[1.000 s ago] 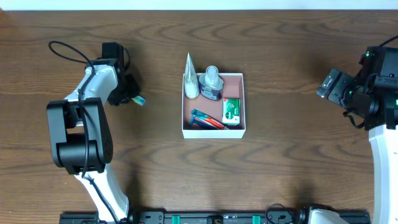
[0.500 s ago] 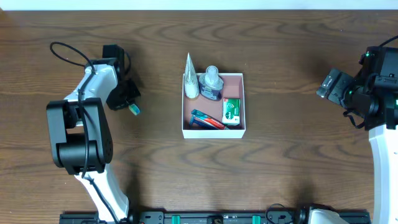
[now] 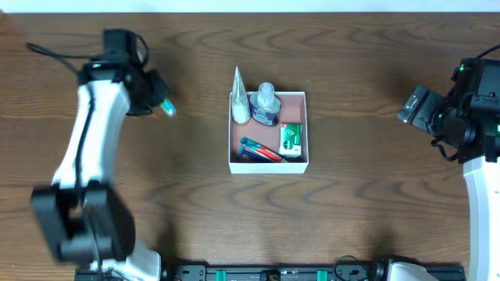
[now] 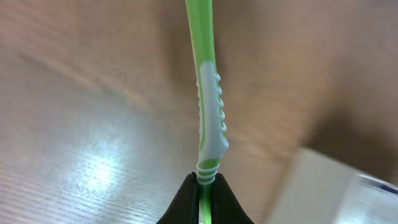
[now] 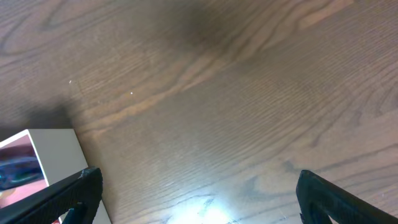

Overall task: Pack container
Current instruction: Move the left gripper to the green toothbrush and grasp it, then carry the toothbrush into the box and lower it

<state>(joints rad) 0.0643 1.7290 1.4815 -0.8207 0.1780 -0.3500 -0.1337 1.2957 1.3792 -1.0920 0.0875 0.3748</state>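
The container, a square shallow white box with a pink inside, sits at the table's middle. It holds a white tube, a clear bottle, a green-and-white packet and a red-and-blue tube. My left gripper is shut on a green-and-white toothbrush and holds it above the table, left of the container; its tip shows in the overhead view. My right gripper is open and empty, far right of the container, whose corner shows in the right wrist view.
Dark wood table. The two arm bases stand at the front left and front right.
My left arm has swung up and away from the front, carrying the toothbrush a little toward the back. The right arm has not moved.
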